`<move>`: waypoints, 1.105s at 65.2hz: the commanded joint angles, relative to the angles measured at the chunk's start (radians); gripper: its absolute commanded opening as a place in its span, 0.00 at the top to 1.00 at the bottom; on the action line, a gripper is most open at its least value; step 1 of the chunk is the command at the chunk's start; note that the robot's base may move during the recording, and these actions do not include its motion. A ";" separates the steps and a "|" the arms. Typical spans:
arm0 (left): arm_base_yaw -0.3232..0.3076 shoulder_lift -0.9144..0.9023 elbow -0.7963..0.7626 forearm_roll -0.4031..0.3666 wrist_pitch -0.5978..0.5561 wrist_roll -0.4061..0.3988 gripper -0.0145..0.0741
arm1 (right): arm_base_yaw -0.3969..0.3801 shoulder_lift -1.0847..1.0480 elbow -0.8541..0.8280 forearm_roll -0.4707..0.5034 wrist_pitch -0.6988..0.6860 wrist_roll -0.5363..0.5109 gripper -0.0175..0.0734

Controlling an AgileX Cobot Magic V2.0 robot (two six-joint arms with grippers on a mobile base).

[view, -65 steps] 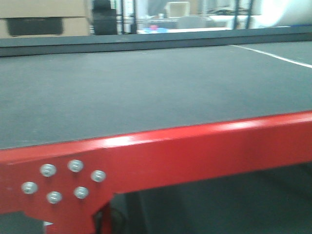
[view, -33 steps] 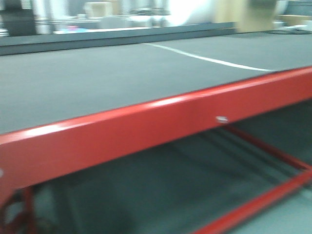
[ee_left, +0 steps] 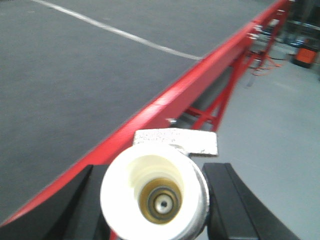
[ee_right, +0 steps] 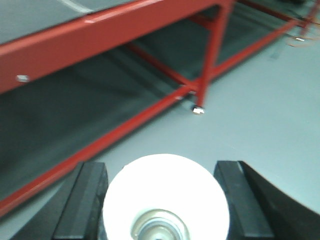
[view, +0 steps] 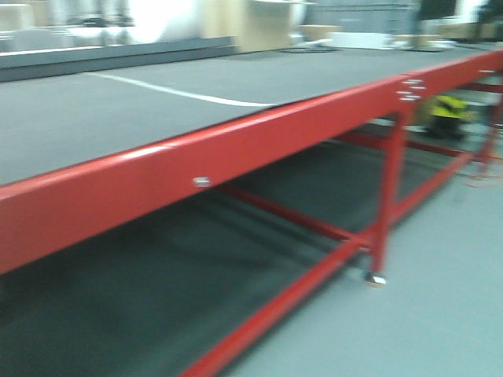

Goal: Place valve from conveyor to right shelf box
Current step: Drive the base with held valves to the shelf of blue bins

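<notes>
My left gripper is shut on a white round valve with a brass core and a silvery flat handle. It hangs over the red front rail of the conveyor, a wide dark grey belt with a white stripe. My right gripper is shut on a second white valve, above the grey floor beside the conveyor's red frame. In the front view the conveyor runs away to the right, with a dark raised rail along its far edge. The right shelf box is out of view.
A red frame leg with a metal foot stands on the grey floor, with low red crossbars beneath the belt. A yellow object lies on the floor beyond the leg. An orange item sits far right.
The front view has swung right along the conveyor. The white stripe has slid to the left, and the frame leg, crossbars and open floor have come into view.
</notes>
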 commanded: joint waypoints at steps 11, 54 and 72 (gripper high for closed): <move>-0.007 -0.006 -0.007 -0.012 -0.049 0.002 0.96 | -0.004 -0.007 -0.011 -0.004 -0.073 -0.001 0.99; -0.007 -0.006 -0.007 -0.012 -0.049 0.002 0.96 | -0.004 -0.007 -0.011 -0.004 -0.073 -0.001 0.99; -0.007 -0.006 -0.007 -0.012 -0.049 0.002 0.96 | -0.004 -0.007 -0.011 -0.004 -0.076 -0.001 0.99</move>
